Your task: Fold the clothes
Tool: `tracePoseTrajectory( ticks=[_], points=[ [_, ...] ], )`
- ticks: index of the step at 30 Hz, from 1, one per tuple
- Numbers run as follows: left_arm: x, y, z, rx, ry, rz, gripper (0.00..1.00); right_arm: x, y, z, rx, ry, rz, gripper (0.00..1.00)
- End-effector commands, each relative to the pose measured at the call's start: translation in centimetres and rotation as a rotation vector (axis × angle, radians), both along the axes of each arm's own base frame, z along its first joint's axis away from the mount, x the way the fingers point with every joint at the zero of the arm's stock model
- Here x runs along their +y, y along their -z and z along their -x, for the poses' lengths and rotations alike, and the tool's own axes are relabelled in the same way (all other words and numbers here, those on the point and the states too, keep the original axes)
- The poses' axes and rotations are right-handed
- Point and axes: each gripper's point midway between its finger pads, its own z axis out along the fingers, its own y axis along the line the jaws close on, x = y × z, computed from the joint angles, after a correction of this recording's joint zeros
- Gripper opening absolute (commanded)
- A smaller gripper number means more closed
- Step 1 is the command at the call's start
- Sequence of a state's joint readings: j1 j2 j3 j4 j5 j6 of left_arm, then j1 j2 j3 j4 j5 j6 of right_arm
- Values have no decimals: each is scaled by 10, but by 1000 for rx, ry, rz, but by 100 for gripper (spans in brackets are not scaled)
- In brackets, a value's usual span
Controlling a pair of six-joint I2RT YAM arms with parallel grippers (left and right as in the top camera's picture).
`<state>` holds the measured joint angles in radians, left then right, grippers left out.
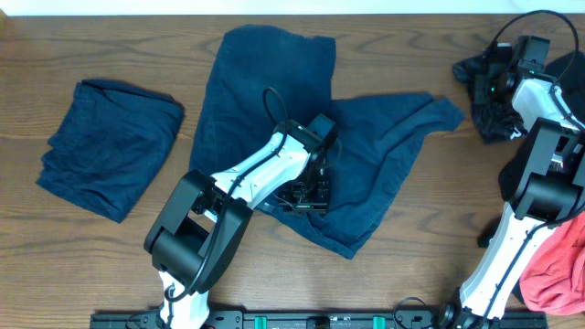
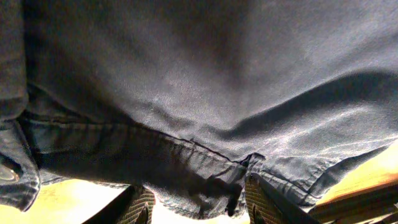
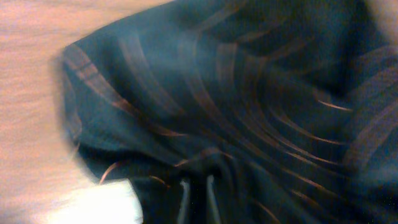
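A dark blue garment [image 1: 302, 100] lies spread and rumpled in the middle of the table. My left gripper [image 1: 306, 190] is down on its lower middle. In the left wrist view the fingers [image 2: 199, 208] stand apart, with the garment's seamed hem [image 2: 205, 180] bunched between them. A black garment with thin orange stripes [image 1: 484, 100] lies crumpled at the far right. My right gripper [image 1: 498, 78] is at it. In the right wrist view its fingers [image 3: 197, 196] are close together, pinching a fold of that striped cloth [image 3: 249, 93].
A folded navy garment [image 1: 110, 146] lies at the left. A red garment [image 1: 558, 265] sits at the bottom right corner beside the right arm's base. The wooden table [image 1: 430, 210] shows bare between the garments.
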<state>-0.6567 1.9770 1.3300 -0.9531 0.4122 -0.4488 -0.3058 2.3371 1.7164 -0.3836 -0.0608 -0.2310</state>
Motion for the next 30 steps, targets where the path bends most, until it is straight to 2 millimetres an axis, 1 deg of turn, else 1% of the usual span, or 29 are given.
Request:
tracePoseTrajectory(
  ticks=[1, 4, 7, 8, 10, 11, 12, 14, 16, 17, 18, 19, 20, 22, 23, 25, 27, 30],
  points=[
    [-1, -3, -1, -13, 0, 8, 49, -76, 19, 27, 59, 310, 172, 17],
    [-3, -3, -3, -22, 0, 15, 49, -119, 9, 42, 26, 480, 197, 17],
    [-3, -3, -3, -24, 0, 17, 49, -158, 6, 67, 8, 677, 159, 20],
    [-3, -3, -3, -24, 1, 17, 49, -168, 7, 77, 10, 730, 140, 22],
    [-3, -3, -3, -24, 1, 17, 49, -186, 10, 100, 25, 855, 80, 20],
    [-3, -3, -3, -24, 1, 17, 49, -187, 10, 102, 27, 857, 45, 20],
    [-3, -3, -3, -24, 1, 17, 49, -186, 9, 100, 25, 824, 8, 21],
    [-3, -3, -3, -24, 1, 16, 49, -173, 1, 84, 3, 676, -77, 26],
    [-3, -3, -3, -24, 1, 17, 49, -156, -17, 66, -46, 534, -140, 28],
    [-3, -3, -3, -24, 0, 16, 49, -144, -29, 55, -76, 449, -168, 28],
    [-3, -3, -3, -24, 0, 16, 49, -123, -48, 42, -121, 316, -208, 30],
    [-3, -3, -3, -24, 0, 16, 49, -107, -61, 34, -149, 229, -235, 31],
    [-3, -3, -3, -24, 0, 16, 49, -82, -78, 27, -179, 114, -274, 34],
    [-3, -3, -3, -24, 0, 16, 49, -50, -96, 25, -188, -2, -318, 40],
    [-3, -3, -3, -24, 0, 16, 49, -34, -100, 26, -172, -38, -336, 43],
    [-3, -3, -3, -24, 1, 16, 49, -9, -95, 33, -106, -59, -372, 44],
    [-3, -3, -3, -24, 1, 16, 49, 19, -81, 49, 7, -71, -427, 48],
    [-3, -3, -3, -23, 1, 16, 49, 54, -64, 72, 157, -73, -495, 53]
  ],
)
